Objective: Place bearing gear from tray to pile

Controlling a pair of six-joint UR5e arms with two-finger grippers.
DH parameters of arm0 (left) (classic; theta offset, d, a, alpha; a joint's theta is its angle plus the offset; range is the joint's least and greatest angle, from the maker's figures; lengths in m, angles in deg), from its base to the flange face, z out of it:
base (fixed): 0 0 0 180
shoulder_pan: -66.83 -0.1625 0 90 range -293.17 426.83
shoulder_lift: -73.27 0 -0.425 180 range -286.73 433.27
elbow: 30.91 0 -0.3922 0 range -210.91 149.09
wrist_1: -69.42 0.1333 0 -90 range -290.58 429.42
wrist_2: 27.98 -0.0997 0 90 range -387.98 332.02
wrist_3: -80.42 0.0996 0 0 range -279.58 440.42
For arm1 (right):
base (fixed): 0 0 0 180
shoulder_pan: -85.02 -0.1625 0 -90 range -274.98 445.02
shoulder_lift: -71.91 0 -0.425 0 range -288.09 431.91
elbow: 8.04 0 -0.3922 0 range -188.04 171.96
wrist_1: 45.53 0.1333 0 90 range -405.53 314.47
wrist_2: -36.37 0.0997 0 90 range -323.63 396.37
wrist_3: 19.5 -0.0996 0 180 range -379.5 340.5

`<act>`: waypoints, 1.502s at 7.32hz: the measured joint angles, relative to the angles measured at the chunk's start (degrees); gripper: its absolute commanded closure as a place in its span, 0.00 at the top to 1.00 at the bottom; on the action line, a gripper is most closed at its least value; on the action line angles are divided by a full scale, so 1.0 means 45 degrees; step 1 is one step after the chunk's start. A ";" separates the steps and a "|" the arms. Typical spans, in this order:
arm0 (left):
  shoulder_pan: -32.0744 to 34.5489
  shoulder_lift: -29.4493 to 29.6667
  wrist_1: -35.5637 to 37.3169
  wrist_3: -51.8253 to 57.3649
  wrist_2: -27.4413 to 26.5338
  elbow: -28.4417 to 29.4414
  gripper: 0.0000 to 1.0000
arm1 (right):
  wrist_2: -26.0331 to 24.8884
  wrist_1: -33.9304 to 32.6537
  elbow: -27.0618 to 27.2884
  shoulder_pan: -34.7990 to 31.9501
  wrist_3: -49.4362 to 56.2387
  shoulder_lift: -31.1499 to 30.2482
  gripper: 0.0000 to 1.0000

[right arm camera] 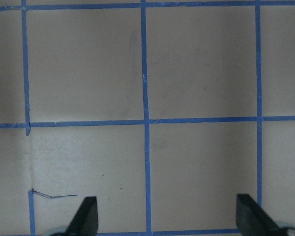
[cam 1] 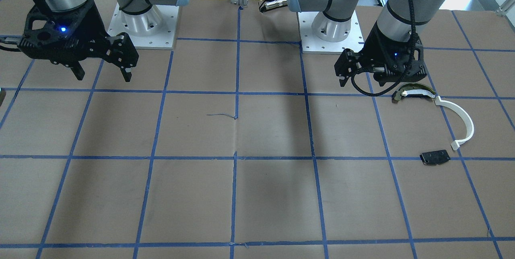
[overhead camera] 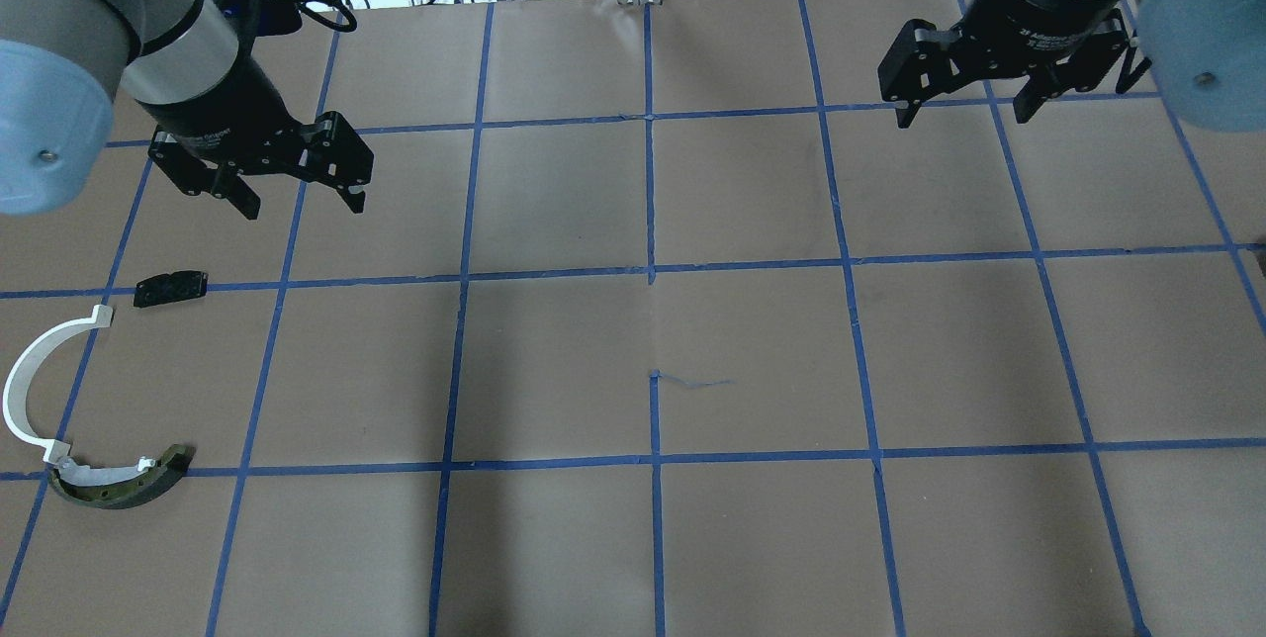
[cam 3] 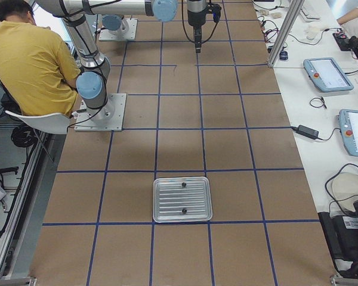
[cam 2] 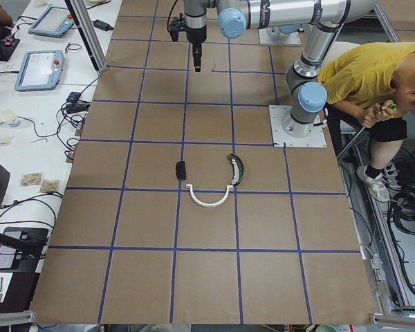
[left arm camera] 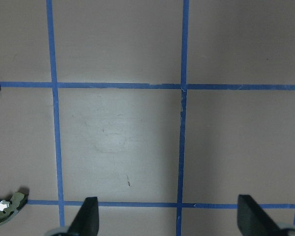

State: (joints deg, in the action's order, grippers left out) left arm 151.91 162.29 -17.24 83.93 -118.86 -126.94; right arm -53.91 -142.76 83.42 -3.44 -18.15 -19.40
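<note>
A ribbed metal tray (cam 3: 167,199) lies near the table's end on my right, seen only in the exterior right view. Two small dark parts (cam 3: 184,185) sit on it, too small to make out. The pile lies on my left: a white curved strip (overhead camera: 28,390), an olive-and-white curved piece (overhead camera: 119,486) and a black plate (overhead camera: 170,288). It also shows in the front view (cam 1: 458,120). My left gripper (overhead camera: 302,205) hangs open and empty over bare table. My right gripper (overhead camera: 964,118) hangs open and empty over bare table.
The brown table (overhead camera: 653,350) carries a blue tape grid. A person in a yellow shirt (cam 3: 30,65) sits behind the arm bases (cam 1: 143,29). Tablets and cables lie on the white bench (cam 3: 328,71) along the far side.
</note>
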 measured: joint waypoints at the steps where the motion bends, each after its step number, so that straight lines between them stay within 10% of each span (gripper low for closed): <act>1: 0.0000 -0.0003 0.0000 0.0000 0.0000 -0.0006 1.00 | 0.0027 -0.0072 0.0008 0.0055 0.0304 0.0010 1.00; 7: -0.0001 -0.0005 -0.0013 0.0000 0.0001 -0.0002 1.00 | -0.0078 -0.0679 0.0186 0.6919 1.1358 0.1339 1.00; 11: -0.0009 -0.0006 -0.0019 0.0000 0.0000 -0.0013 1.00 | 0.0063 -0.3985 0.0256 1.0769 1.7116 0.4598 1.00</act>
State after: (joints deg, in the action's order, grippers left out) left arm 151.87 162.27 -17.33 83.94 -118.86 -126.99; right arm -53.63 -160.70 84.57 45.02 58.87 1.29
